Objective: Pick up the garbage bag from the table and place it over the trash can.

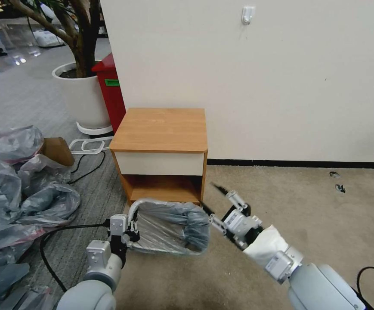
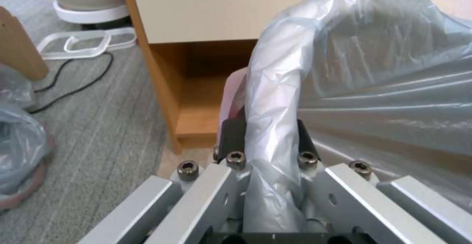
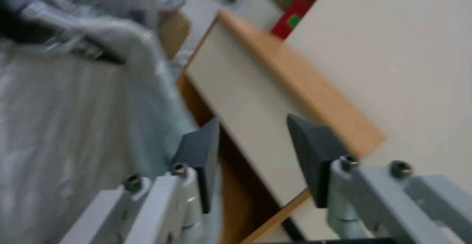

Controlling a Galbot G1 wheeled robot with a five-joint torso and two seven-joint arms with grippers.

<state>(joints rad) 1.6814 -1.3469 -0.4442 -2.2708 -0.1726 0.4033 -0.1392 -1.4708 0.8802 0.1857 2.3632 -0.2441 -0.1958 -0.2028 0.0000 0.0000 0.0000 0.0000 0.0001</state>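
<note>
Along my left side a heap of larger grey plastic bags [image 1: 19,189] lies on grey carpet, with a black cable [image 1: 53,241] trailing across the floor beside it. Farther back stand a big white plant pot [image 1: 81,97] and a tall red bin [image 1: 109,92] against the cream wall [image 1: 260,77]. The table [image 1: 161,129] sits against that wall, its orange-brown top bare, and beige carpet [image 1: 303,206] runs out to my right.

My left gripper [image 1: 131,230] is low in front of the table, at the near left corner of the trash can [image 2: 423,151]. Its jaws are pressed together on a bunched fold of the garbage bag [image 1: 169,219], pinching the plastic between the dark pads [image 2: 231,135]. The bag is draped over the can's rim and hangs inside it, with a pink-red strip of its band showing by my fingers in the left wrist view. My left arm reaches forward and low, the wrist level with the rim.

My right gripper [image 1: 214,200] is at the can's right side, jaws spread apart with nothing between them; the lower finger lies just beside the bunched plastic at that edge, and I cannot tell whether it touches. My right arm angles in from the lower right, pointing up toward the table's front corner.
</note>
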